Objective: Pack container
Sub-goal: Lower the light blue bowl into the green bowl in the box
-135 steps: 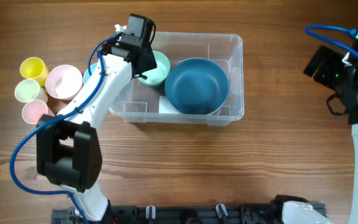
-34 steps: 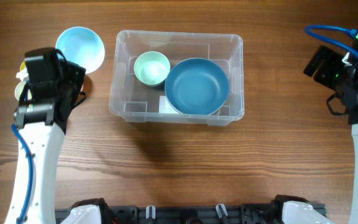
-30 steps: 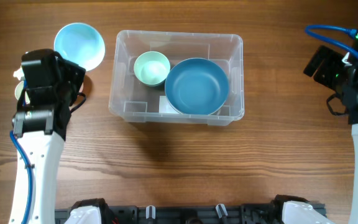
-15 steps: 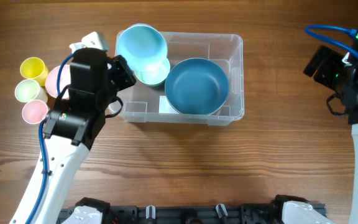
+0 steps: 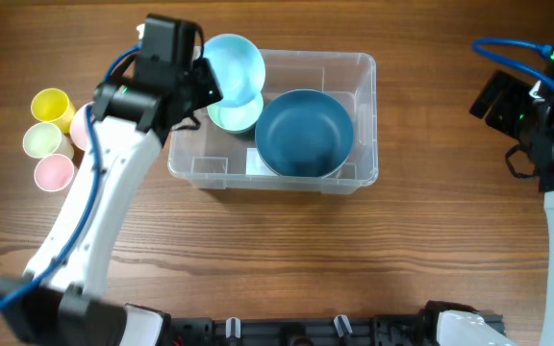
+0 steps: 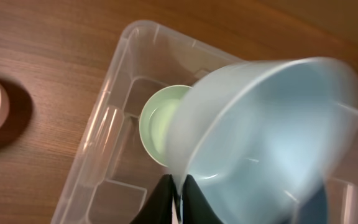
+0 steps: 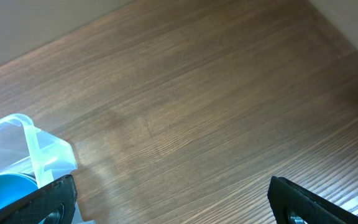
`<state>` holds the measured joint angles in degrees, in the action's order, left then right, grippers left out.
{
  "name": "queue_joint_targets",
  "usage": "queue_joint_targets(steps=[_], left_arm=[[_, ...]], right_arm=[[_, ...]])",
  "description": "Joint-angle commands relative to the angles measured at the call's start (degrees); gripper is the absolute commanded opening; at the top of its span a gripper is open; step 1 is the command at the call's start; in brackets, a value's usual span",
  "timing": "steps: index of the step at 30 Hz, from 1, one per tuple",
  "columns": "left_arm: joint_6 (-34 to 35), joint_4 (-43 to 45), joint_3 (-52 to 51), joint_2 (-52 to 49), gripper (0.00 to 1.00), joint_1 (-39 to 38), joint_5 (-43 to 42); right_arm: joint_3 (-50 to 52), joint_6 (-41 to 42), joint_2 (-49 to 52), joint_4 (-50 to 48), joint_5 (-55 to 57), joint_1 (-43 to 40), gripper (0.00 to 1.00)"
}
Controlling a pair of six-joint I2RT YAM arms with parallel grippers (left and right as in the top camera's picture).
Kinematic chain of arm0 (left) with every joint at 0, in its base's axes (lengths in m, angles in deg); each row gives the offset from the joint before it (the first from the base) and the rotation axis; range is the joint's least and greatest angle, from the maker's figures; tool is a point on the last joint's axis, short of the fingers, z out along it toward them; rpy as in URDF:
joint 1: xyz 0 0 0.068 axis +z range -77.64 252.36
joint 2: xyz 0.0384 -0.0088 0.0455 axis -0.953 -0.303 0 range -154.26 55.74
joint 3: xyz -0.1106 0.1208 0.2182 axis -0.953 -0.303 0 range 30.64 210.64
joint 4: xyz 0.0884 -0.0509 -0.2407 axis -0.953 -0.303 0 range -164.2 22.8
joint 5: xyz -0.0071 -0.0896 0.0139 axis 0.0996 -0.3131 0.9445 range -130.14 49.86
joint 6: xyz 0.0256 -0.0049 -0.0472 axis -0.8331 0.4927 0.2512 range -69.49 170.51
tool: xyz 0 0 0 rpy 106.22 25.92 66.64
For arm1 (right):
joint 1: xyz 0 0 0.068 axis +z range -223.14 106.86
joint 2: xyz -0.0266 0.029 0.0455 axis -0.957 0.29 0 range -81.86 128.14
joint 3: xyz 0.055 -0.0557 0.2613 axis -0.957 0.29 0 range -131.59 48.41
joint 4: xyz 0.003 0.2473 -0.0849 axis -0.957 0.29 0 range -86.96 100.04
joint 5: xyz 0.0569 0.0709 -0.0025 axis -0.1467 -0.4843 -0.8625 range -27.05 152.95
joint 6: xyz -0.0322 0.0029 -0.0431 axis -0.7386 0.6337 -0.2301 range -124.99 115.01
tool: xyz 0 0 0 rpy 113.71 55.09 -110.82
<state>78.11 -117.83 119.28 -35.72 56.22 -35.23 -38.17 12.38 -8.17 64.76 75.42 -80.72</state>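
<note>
Swinging a pale blue round plastic bowl [image 5: 234, 65] in over the left end of the large clear rectangular plastic bin [image 5: 365, 67] on the wooden table [image 5: 277, 250], pinching the bowl's rim in the left gripper [image 6: 179, 186]. Hanging above the mint-green bowl [image 5: 231, 117], no longer beside the bin as a second ago; likely nesting next. Keeping the right gripper [image 7: 179, 202] spread wide.

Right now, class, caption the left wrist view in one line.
Left pincer holds a light blue bowl over the mint bowl in the clear container.
</note>
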Motion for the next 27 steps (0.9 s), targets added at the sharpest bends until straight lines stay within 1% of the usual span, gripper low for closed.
queue_joint_targets(steps=[1, 8, 13, 16, 21, 27], left_arm=[[-1.44, -0.15, 1.29, -5.49, 0.09, -0.26, 0.94], [-1.46, 2.1, 1.29, -13.35, 0.09, -0.37, 0.96], [-1.49, 2.47, 1.29, -15.21, 0.1, -0.37, 1.01], [-1.49, 2.51, 1.88, -13.75, 0.11, -0.35, 2.27], [-1.27, 0.15, 4.22, -9.44, 0.1, -0.13, 2.95], [6.25, -2.64, 4.96, -2.89, 0.07, 3.52, 7.23]], right_arm=[[-0.02, 0.81, 0.02, -0.2, -0.09, -0.17, 1.0], [-0.02, 0.83, 0.02, -0.2, -0.07, -0.17, 1.0], [-0.02, 0.81, 0.02, -0.2, -0.09, -0.17, 1.0], [-0.02, 0.81, 0.02, -0.2, -0.07, -0.17, 1.0], [-0.02, 0.81, 0.02, -0.2, -0.09, -0.17, 1.0], [-0.02, 0.81, 0.02, -0.2, -0.07, -0.17, 1.0]])
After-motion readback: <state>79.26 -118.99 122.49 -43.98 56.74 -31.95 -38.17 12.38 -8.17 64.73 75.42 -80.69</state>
